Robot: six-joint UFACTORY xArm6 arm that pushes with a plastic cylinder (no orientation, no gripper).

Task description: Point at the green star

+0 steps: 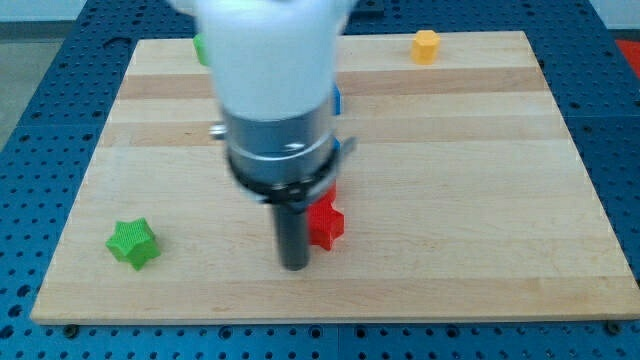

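Wooden board with scattered blocks

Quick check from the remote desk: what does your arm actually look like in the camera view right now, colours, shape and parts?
My arm shows as a wide white cylindrical housing, blurred at the view's top. Below it sits a dark grey collar with a thin bright metallic ring around it. From the collar hangs a straight dark rod, ending in my tip. No cables or markings are visible. Small metallic nubs stick out at the collar's sides.

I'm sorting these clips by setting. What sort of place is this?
Probably a robotics lab bench: a pale wooden board on a blue perforated table, small coloured blocks such as a green star-shaped block, and my tip beside a red star-shaped block.
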